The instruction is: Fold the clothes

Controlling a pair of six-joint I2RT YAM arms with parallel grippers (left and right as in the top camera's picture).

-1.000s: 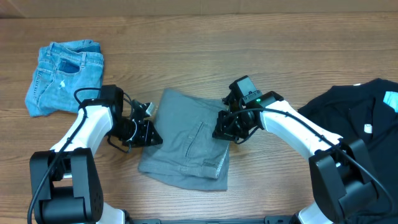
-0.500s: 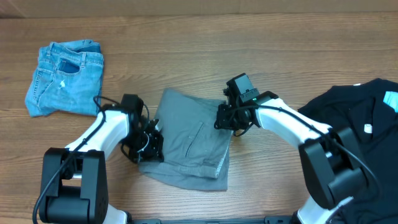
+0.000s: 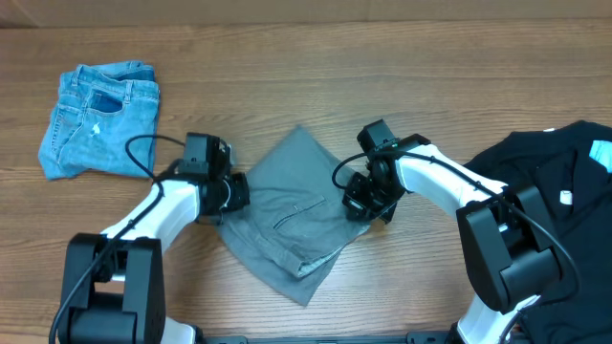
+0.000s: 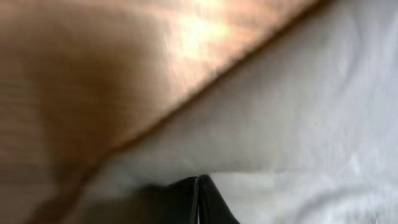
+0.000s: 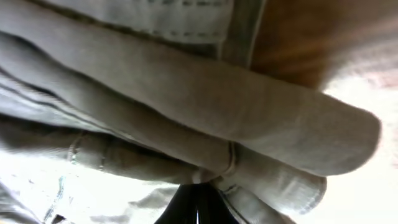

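The folded grey-khaki shorts lie in the middle of the table, turned like a diamond. My left gripper is shut on their left edge; the left wrist view shows pale cloth pinched at my fingertips. My right gripper is shut on their right edge, and the right wrist view shows bunched folds and a seam at my fingertips. The light-blue denim shorts lie folded at the far left. The black top lies spread at the right.
The wooden table runs under everything. A cardboard-coloured wall edge lines the back. The black top has a white label and a light-blue patch.
Both grippers have turned the grey-khaki shorts clockwise, from a squarer lie to a diamond. The left gripper moved up, the right gripper moved down a little.
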